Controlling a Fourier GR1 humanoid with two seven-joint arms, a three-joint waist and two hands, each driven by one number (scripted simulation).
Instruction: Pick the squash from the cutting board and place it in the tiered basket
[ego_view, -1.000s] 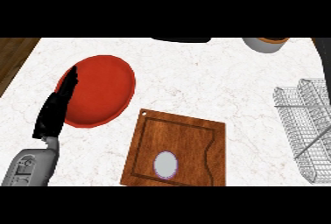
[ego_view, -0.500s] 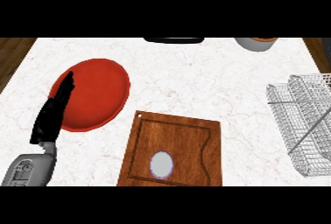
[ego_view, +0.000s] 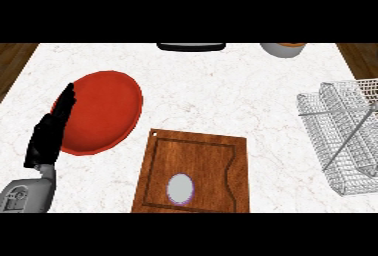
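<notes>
One small, smooth squash (ego_view: 180, 188) on the cutting board (ego_view: 193, 172) — probably light and slippery, best pinched across its middle — left hand (ego_view: 50, 131) rests straight-fingered.

Tiered basket (ego_view: 347, 140) (right side cropped)

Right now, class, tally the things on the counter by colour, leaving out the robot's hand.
Red: 1, plate
Brown: 1, cutting board
Pale grey: 1, squash
Wire grey: 1, tiered basket
Black: 1, dish
Grey: 1, bowl
Total: 6
</notes>
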